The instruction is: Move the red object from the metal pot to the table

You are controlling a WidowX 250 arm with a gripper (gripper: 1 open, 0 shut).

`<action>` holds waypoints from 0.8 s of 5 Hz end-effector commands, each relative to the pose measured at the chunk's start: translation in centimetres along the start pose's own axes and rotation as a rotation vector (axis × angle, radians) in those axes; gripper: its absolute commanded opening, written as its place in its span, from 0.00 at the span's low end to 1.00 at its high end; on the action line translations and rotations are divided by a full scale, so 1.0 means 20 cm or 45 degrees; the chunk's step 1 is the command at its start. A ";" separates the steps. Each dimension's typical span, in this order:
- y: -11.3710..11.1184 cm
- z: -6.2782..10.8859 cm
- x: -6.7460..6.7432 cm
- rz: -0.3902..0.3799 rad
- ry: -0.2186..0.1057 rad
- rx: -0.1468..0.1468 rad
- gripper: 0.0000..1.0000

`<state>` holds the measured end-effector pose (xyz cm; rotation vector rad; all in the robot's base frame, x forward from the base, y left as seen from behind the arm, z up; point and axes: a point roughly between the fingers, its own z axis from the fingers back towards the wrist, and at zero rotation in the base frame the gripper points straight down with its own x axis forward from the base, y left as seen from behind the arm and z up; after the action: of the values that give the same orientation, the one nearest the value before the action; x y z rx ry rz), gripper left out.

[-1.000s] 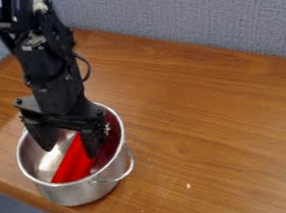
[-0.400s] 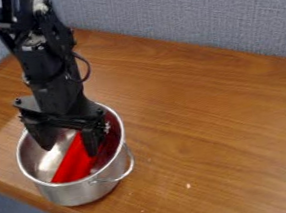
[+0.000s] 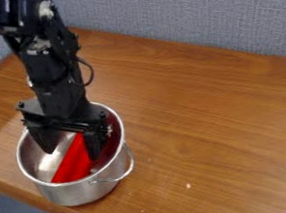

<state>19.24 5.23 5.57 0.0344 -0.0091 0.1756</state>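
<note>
The metal pot (image 3: 112, 178) stands near the front left edge of the brown table (image 3: 228, 116). Inside it the red object (image 3: 76, 162) leans at a slant, its lower end near the pot's front wall. My gripper (image 3: 67, 139) points straight down into the pot, open, with one dark finger on each side of the red object's upper part. I cannot tell whether the fingers touch the block. The black arm rises from the gripper to the upper left.
A grey-blue fabric wall (image 3: 199, 9) runs behind the table. The table's front edge (image 3: 23, 192) passes close to the pot on the left. Bare wood stretches to the right of the pot.
</note>
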 end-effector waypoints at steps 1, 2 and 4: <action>0.00 -0.03 0.01 -0.010 0.018 0.020 1.00; 0.00 -0.06 0.02 -0.006 0.036 0.021 0.00; -0.01 -0.05 0.02 -0.006 0.041 0.021 0.00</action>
<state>19.14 5.14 4.14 0.0386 0.0431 0.1857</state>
